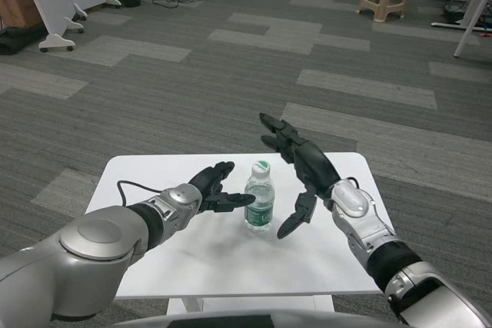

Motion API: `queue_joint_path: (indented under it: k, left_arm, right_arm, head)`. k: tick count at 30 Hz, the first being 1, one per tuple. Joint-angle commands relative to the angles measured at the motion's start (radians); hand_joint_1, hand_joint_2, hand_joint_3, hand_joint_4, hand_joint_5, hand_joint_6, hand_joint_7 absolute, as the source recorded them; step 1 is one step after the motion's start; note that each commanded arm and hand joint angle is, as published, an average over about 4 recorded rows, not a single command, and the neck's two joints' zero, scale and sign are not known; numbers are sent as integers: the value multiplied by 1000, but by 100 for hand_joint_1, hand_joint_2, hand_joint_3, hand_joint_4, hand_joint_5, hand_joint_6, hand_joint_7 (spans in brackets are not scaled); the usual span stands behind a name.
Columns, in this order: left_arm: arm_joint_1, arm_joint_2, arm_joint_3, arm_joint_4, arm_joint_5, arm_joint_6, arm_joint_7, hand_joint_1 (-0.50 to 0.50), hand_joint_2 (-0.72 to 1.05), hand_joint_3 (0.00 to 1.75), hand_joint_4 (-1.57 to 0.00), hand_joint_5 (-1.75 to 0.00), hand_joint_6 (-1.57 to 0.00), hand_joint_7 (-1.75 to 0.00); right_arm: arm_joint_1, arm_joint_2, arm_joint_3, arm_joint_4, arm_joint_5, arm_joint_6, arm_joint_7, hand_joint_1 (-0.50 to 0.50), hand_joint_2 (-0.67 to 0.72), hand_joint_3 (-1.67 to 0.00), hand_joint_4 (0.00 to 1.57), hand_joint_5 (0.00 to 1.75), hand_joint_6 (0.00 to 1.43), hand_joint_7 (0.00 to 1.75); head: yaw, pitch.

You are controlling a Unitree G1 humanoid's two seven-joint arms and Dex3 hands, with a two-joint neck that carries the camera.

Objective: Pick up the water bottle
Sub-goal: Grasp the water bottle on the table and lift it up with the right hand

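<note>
I am viewing the water bottle (260, 197) standing upright near the middle of the white bench (154, 170), cap up, with its green-and-white label wrapped around the lower body. It is sitting between the two hands and appears free of both. The left hand (217, 190) is hovering just beside the bottle on its left, fingers apart and reaching toward the label, holding nothing. The right hand (301, 170) is standing off to the bottle's right, fingers spread wide, also holding nothing.

Handling assessment: I am judging the bottle to be thin clear plastic, so light to moderate in weight depending on fill, which I cannot read from here. The wall is likely yielding under pressure and smooth, so a hard squeeze risks buckling it and a loose one risks slip. I am recommending a wrap around the labelled mid-body, where the surface offers better grip, and keeping the bottle vertical, since a tall narrow body tips easily if nudged near the cap (262, 166).
</note>
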Motion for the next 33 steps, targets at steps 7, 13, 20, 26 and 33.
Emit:
queue_joint_path:
  k: [7,13,20,26,33]
  left_arm:
    - [19,41,14,-3,-2,-18,-89,50,105,9,0,0,0,0]
    - [40,72,17,-29,-2,-56,-138,50,105,9,0,0,0,0]
    - [58,82,41,-46,0,-100,-153,50,105,9,0,0,0,0]
    - [75,89,71,-62,3,-135,-163,50,105,9,0,0,0,0]
    - [94,104,94,-81,14,-180,-184,50,105,9,0,0,0,0]
  right_arm:
    - [54,-52,-160,5,5,7,18,-12,66,-40,0,39,0,7]
    - [34,-53,-168,149,8,39,68,-9,69,-40,0,44,0,7]
    - [-88,-43,-133,336,9,77,136,-14,65,-40,6,58,0,14]
    - [-192,-40,-69,416,13,85,171,-22,60,-40,8,61,0,14]
    - [-277,-27,13,432,13,89,186,-27,60,-40,14,75,0,14]
  head:
    - [-21,-4]
    - [-31,-15]
    - [-43,-28]
    - [-43,-35]
    - [-33,-49]
